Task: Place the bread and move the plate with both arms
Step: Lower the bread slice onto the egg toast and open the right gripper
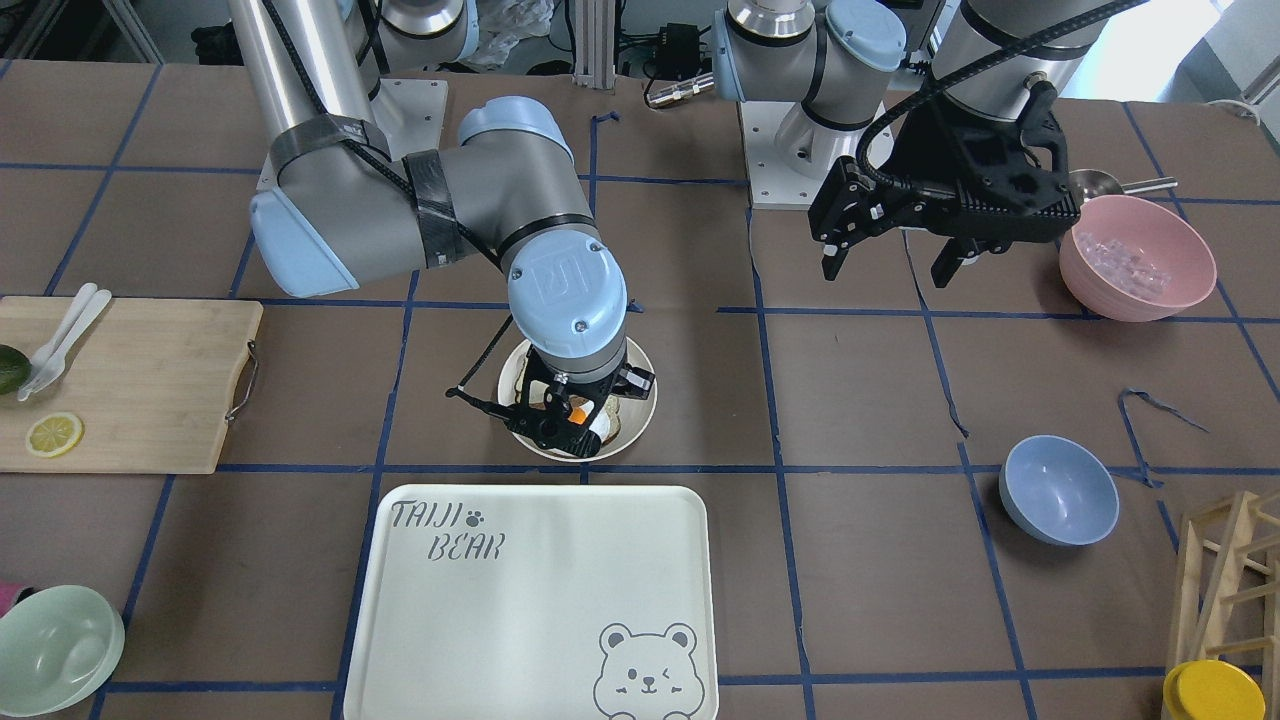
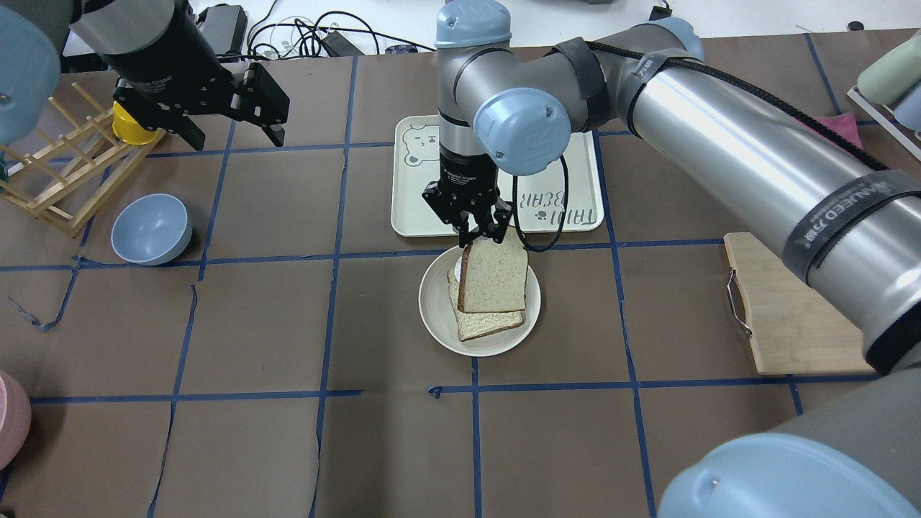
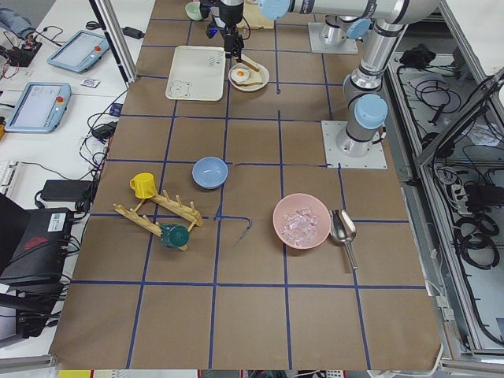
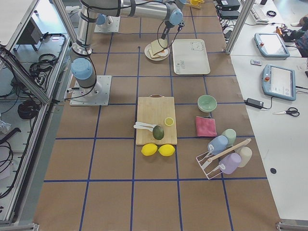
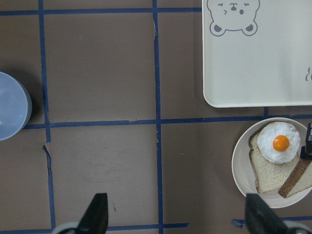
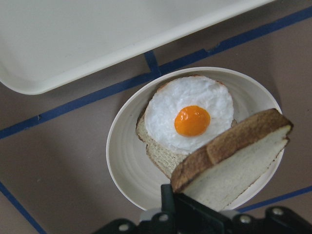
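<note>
Hanging under right tool (image 2: 481, 236) — bread (image 2: 495, 273), over plate (image 2: 434, 319)

Take the overhead view as a dial, twelve pointing away from the robot, and the plate (image 2: 435, 311) sits at the hub of the worktop (image 2: 288, 446). In it lies the lower slice (image 2: 482, 325) with a fried egg (image 6: 192, 117) on top. Over them the bread (image 2: 495, 277) leans tilted, its twelve o'clock edge pinched in the right tool (image 2: 476, 229). Just past the plate at twelve is the tray (image 2: 414, 208), near but apart. At three is the cutting board (image 2: 791, 316). Well out at nine to ten sits the bowl (image 2: 151, 229), with the rack (image 2: 57, 180) beyond it at ten. The left tool (image 2: 234, 140) hangs above the worktop around ten to eleven.
</note>
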